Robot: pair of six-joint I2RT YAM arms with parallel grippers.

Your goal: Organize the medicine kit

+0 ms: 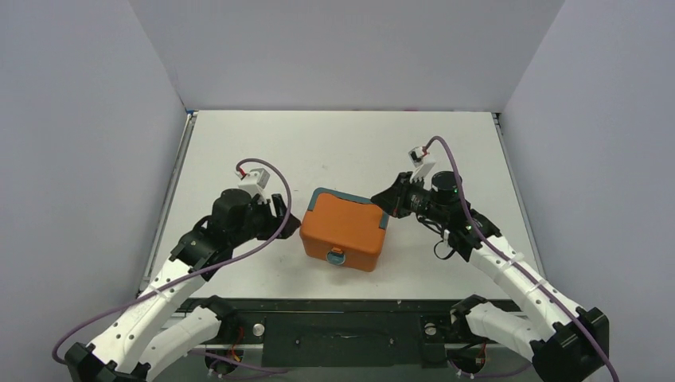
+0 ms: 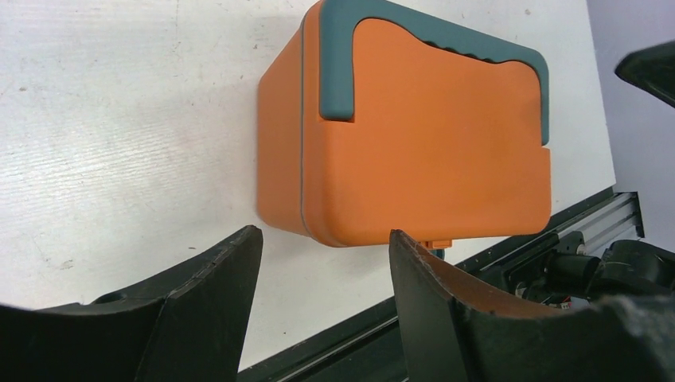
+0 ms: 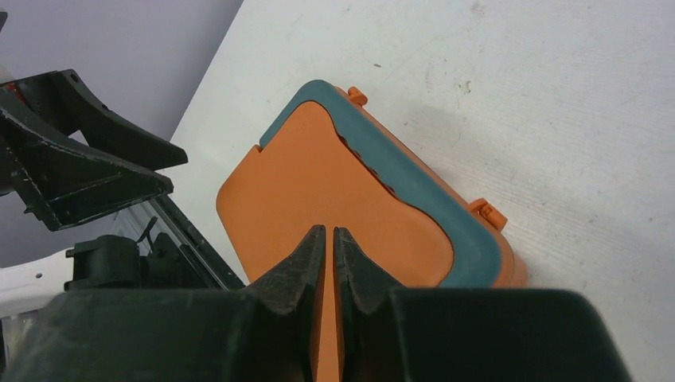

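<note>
Left pincer [image 2: 322, 235] wide, empty | right pincer [image 3: 329, 231] closed near medicine kit [image 1: 344, 228] | white table [image 1: 342, 143], grey walls [image 1: 342, 48]

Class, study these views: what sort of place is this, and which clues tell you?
Probably a robotics lab test cell: plain grey panels enclose a white table, the left arm and right arm are mounted at its near edge, with the medicine kit between them.

I am working over a white table [image 1: 342, 143], faintly scuffed; grey walls [image 1: 79, 119] are enclosing it on three sides, light falling evenly.
</note>
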